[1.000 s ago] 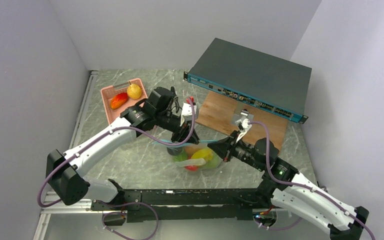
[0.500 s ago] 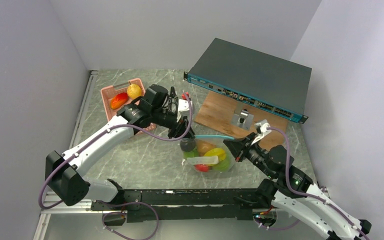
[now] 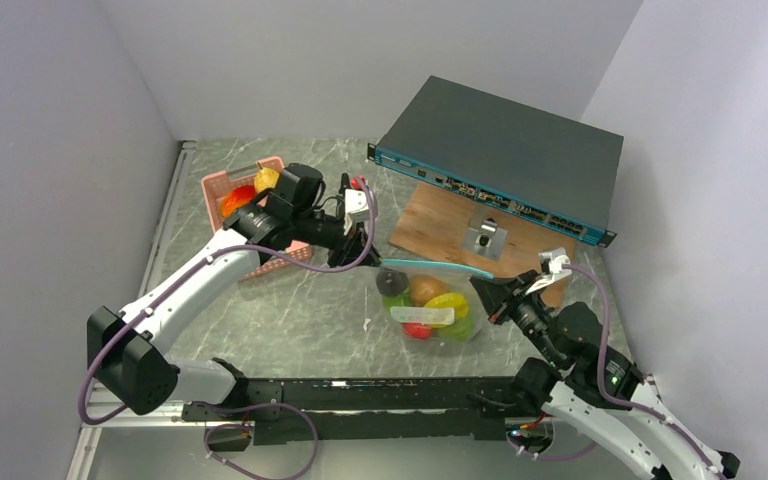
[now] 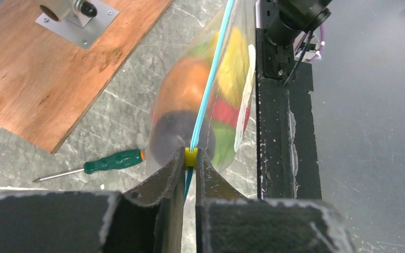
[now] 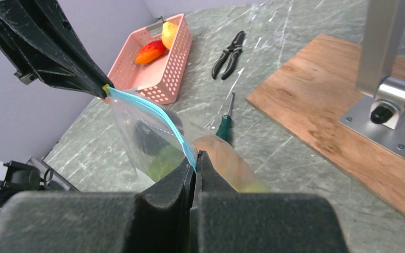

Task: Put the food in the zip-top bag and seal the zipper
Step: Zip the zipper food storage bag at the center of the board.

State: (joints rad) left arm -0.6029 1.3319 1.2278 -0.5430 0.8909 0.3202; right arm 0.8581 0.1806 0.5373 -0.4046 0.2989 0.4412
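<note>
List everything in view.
bag: one, clear, table centre
zipper: one, teal, bag's top edge
food: several, mixed colours, in bag; two, red and yellow, in basket
basket: one, pink, far left
pliers: one, black, beside basket
screwdriver: one, green handle, by bag
board: one, wooden, far right
mount: one, metal, on board
box: one, dark, at board's far edge
left gripper: one, black, shut on zipper
right gripper: one, black, shut on zipper

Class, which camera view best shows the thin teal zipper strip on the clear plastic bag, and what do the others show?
The right wrist view: the thin teal zipper strip shows its whole curved length side-on. The left wrist view looks along it, foreshortened; the top view shows it smaller, as a clear teal strip.
</note>
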